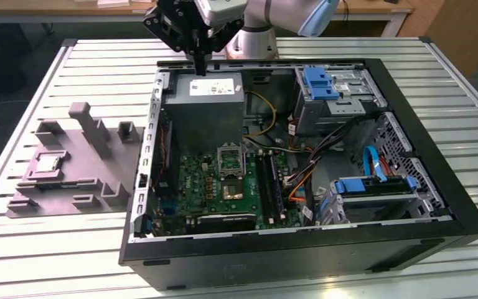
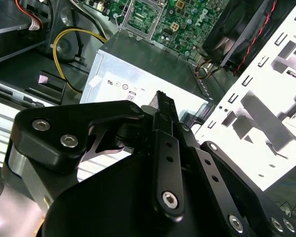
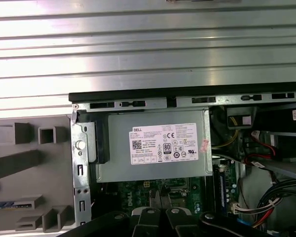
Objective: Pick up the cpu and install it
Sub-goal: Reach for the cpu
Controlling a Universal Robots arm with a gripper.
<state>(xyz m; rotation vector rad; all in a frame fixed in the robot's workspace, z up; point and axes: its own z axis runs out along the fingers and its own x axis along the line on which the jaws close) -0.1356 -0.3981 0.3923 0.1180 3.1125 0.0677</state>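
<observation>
the case (image 1: 305, 261) lies on its side on the slatted table (image 1: 56, 261) with its panel off. that turns the board (image 1: 214, 187) face up, so the socket (image 1: 231, 160) can be reached straight from above. the tray (image 1: 65, 187) sits just beside the case, on the exterior view's left. its raised blocks and recesses look made to keep parts at fixed spots. the cpu (image 1: 46, 165) lies flat in one shallow square recess there, pale top up, with nothing over it, so as i judge it a grip from above is possible.

the gripper (image 1: 199, 70) hangs with its fingers pointing down over the far end of the power supply (image 1: 204, 103), close to the case's back wall. in the second wrist view the fingers run together into one dark bar above the supply's labelled face. the jaws look closed on each other, with nothing between them.

the cpu is well apart from the jaws. it is out of the case, across the case's side wall, toward the exterior view's left and nearer the camera. the socket lies beyond the supply from the fingers, also some way off. by my reading the cpu is not yet picked up and the socket has no chip in it.
</observation>
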